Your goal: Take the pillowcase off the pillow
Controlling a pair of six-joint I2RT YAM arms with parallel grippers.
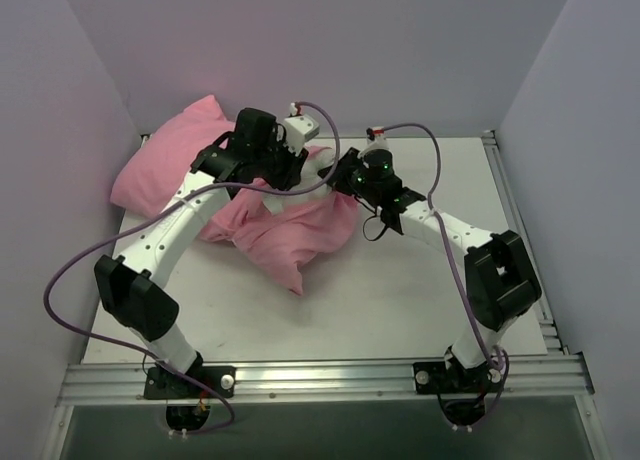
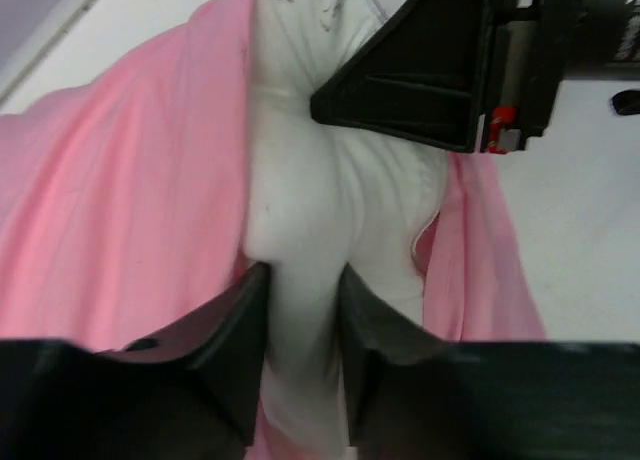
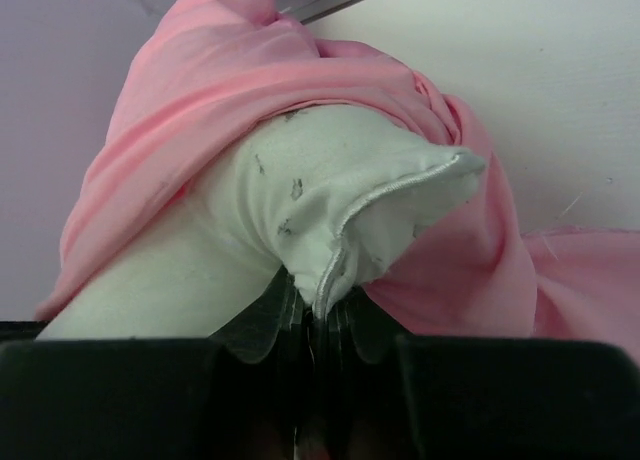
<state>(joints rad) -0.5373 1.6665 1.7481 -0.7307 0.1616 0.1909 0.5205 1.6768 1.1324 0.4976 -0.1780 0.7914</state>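
The pink pillowcase [image 1: 170, 165] lies bunched at the table's back left, reaching to the centre. The off-white pillow [image 2: 310, 170] bulges out of its opening; in the top view the arms mostly hide it. My left gripper [image 2: 305, 295] is opening around a thick fold of the pillow, with pink fabric [image 2: 120, 210] on both sides. My right gripper [image 3: 322, 310] is shut on the pillow's seamed corner [image 3: 400, 190], and the pillowcase [image 3: 300, 70] is pushed back behind it. In the top view the two grippers, left [image 1: 298, 175] and right [image 1: 338, 175], meet over the fabric.
Grey walls close in the white table [image 1: 420, 290] at the back and both sides. A metal rail [image 1: 320, 375] runs along the near edge by the arm bases. One of the right gripper's fingers [image 2: 420, 80] sits close in front of the left wrist camera.
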